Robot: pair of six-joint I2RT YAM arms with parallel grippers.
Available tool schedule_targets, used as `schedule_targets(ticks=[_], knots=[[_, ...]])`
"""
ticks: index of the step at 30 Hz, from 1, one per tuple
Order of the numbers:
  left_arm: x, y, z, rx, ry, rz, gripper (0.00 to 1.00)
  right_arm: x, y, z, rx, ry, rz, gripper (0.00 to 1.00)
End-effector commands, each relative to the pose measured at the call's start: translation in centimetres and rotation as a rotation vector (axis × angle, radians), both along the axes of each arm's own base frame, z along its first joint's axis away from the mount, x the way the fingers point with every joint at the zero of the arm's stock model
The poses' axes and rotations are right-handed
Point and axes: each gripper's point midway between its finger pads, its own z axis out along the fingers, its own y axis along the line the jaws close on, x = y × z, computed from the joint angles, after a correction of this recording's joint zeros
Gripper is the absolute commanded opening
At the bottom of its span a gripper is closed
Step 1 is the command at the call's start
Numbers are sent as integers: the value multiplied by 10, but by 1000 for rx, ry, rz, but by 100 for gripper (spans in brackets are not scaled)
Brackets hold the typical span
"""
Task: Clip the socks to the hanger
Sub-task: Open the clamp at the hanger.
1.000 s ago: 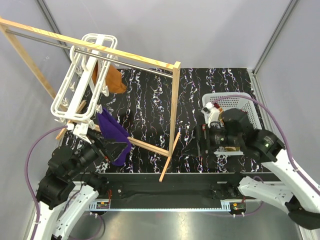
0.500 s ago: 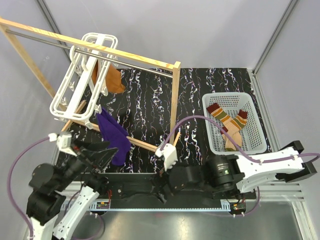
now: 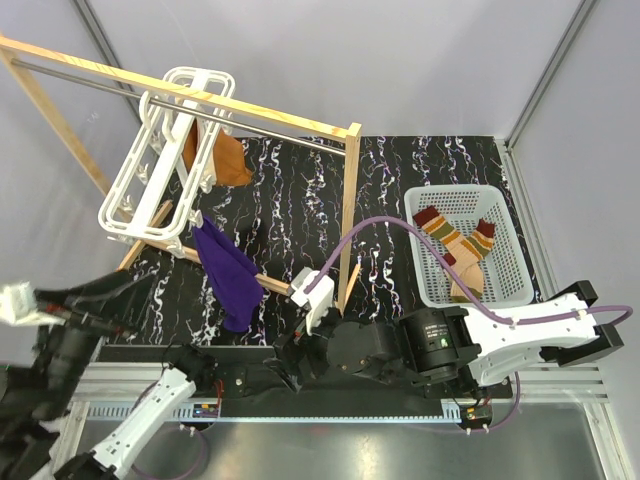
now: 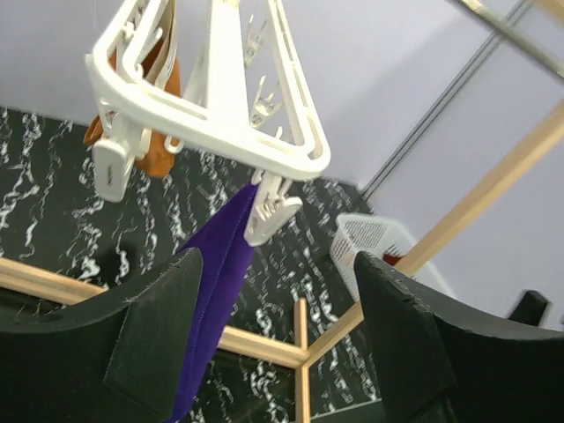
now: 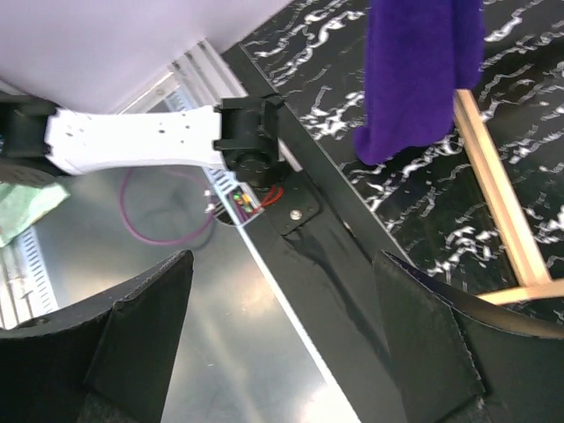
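Socks (image 3: 455, 245) lie in the white basket (image 3: 505, 215) at 3 o'clock on the black marbled table (image 3: 290, 210). They overlap, so I cannot tell where one ends and the other begins. The hanger (image 3: 150, 175) hangs on the wooden rack (image 3: 347, 200) at 10 o'clock, well apart from the socks, and the rack's top bar crosses over part of it. An orange cloth (image 3: 228, 160) and a purple cloth (image 3: 228, 272) hang from the hanger; the orange one is half hidden behind the frame.

The left gripper (image 4: 273, 330) stands wide open with nothing between its fingers. In the top view its arm is cut off by the picture edge at 8 o'clock. The right gripper (image 5: 282, 344) is also wide open and empty. From above, its fingers are hard to make out against the dark base at 6 o'clock.

Compared with half a second ago, the left gripper has drawn back from the purple cloth toward 8 o'clock. The right arm has moved a little more toward 9 o'clock along the near edge. One second ago the right arm covered the basket. The socks lie as they did half a second ago.
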Motion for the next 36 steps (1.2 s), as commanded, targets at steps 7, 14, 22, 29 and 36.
schedule_targets(ticks=[7, 14, 22, 29, 36], knots=[[47, -24, -7, 106, 80, -56, 73, 15, -42, 19, 118, 52, -59, 87], [57, -37, 2, 116, 69, -79, 63, 14, -33, 9, 64, 17, -51, 87], [64, -39, 11, 131, 66, -69, 56, 38, 10, 20, 11, -159, -103, 86], [69, -42, 11, 146, 100, -64, 41, 79, 46, 35, 64, -154, -114, 80], [66, -46, 15, 128, 110, -89, 25, 88, 81, 75, 207, -230, -3, 72]])
